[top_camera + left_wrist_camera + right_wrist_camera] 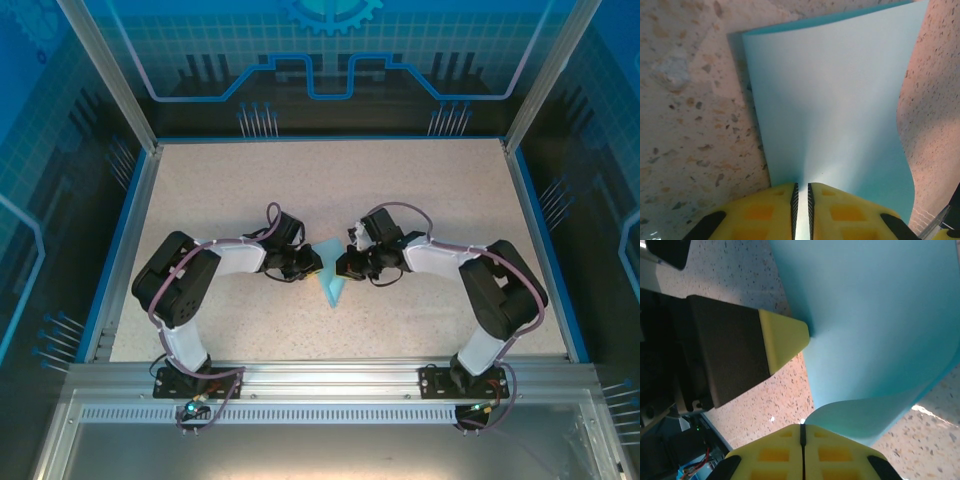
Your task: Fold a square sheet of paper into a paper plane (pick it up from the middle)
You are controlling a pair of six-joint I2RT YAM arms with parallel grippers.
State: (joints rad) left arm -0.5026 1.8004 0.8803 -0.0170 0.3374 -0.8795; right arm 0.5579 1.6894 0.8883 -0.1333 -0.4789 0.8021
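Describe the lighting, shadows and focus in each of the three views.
Top external view: even soft light, the thin light-blue paper sheet small but clear. Left wrist view: the sheet throws a dark shadow along its left edge onto the speckled table; the near yellow fingertips look soft. Right wrist view: a bright glare streak on the table, lower right.

Top view: bright, even overhead light on worktop [330, 180]; blue walls [60, 150] dim, frame lines bowed slightly at the corners. Left wrist: paper [830, 100] washed pale mid-sheet, soft dark shadow along its left edge; left claw [801, 186] soft-focus. Right wrist: warm tint, sunlit streak lower right.
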